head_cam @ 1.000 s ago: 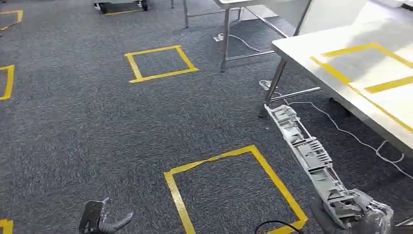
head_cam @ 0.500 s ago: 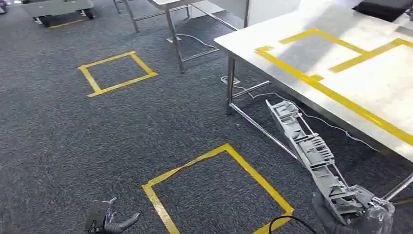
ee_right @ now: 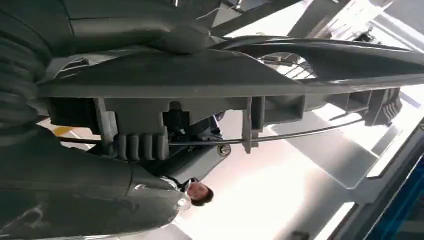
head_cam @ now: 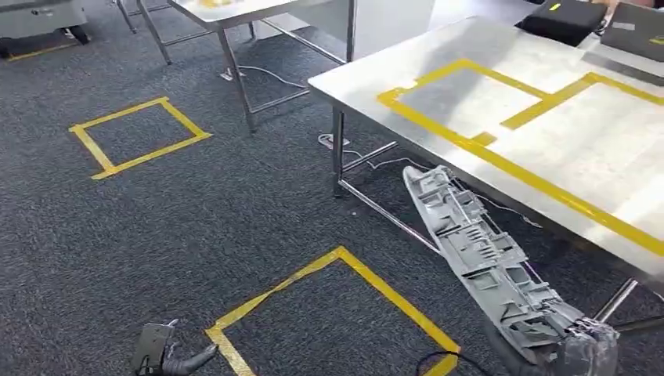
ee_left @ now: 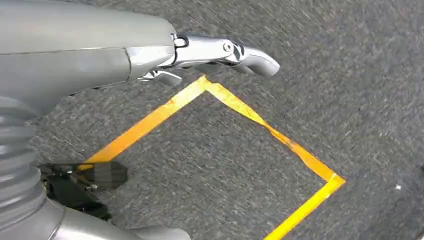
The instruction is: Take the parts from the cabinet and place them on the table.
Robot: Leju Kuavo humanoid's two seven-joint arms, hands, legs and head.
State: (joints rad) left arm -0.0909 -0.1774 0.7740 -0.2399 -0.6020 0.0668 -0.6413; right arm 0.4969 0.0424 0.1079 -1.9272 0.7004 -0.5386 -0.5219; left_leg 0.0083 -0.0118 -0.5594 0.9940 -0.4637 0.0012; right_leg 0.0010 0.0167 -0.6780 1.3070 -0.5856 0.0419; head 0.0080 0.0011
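Grey plastic part (head_cam: 485, 258): one long ribbed moulding, its near end clamped in the right hand (head_cam: 583, 348), its far end rising toward the edge of the steel table (head_cam: 368, 70). The right wrist view gives its ribbed underside (ee_right: 225, 90). The left hand (head_cam: 168, 356) hangs empty, fingers loosely apart, over one of two yellow tape squares (head_cam: 329, 262) on the carpet.

The left hand (ee_left: 150, 55) has a smooth matte-grey shell that runs into a polished silver finger link with a small round screw and a rounded grey tip, behind it a grey ribbed cover at the frame's left edge. The right hand (head_cam: 583, 352) at lower right looks grey under a crinkled translucent wrap, a black cable looping just beside it.
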